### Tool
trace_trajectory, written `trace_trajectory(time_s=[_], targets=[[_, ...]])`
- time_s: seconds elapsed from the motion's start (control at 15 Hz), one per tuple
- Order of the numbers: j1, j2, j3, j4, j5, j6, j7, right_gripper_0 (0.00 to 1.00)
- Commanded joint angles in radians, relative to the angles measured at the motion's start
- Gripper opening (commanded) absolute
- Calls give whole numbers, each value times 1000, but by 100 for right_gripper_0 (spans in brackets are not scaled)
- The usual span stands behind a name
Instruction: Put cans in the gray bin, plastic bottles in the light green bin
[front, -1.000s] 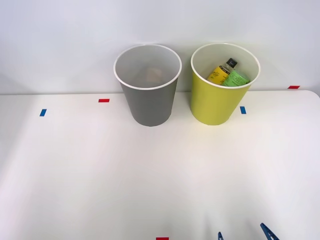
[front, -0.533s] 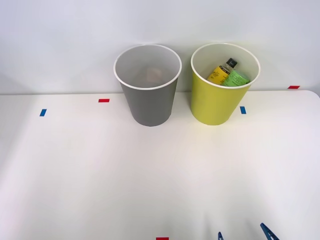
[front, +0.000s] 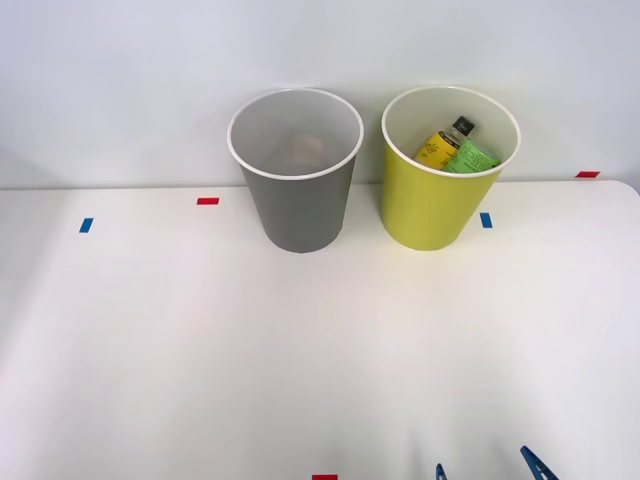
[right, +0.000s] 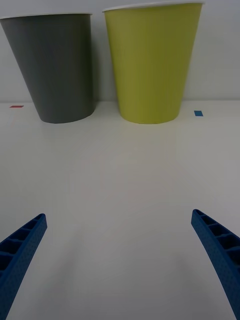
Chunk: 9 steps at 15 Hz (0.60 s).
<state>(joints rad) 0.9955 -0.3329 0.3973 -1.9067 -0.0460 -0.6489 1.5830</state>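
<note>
The gray bin (front: 297, 205) stands at the back of the table, and a faint pinkish can (front: 305, 150) shows through its white inside. Beside it on the right stands the light green bin (front: 428, 205), holding a yellow-labelled bottle with a dark cap (front: 445, 143) and a green-labelled bottle (front: 471, 158). My right gripper (front: 487, 468) sits at the table's near edge, open, with nothing between its blue fingers. From the wrist I see the gray bin (right: 56, 70) and the light green bin (right: 151, 65) ahead of the gripper (right: 120, 262), well beyond its fingertips (right: 24, 245).
Small red tape marks (front: 207, 201) and blue tape marks (front: 86, 225) dot the white table (front: 200, 340). A blue mark (front: 486, 220) lies just right of the green bin. A pale wall rises close behind both bins.
</note>
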Motion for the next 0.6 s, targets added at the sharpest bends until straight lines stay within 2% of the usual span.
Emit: trace_trajectory(time_s=[0.07,0.6], targets=[[0,0,0,0,0,0,0,100],[0,0,0,0,0,0,0,100]])
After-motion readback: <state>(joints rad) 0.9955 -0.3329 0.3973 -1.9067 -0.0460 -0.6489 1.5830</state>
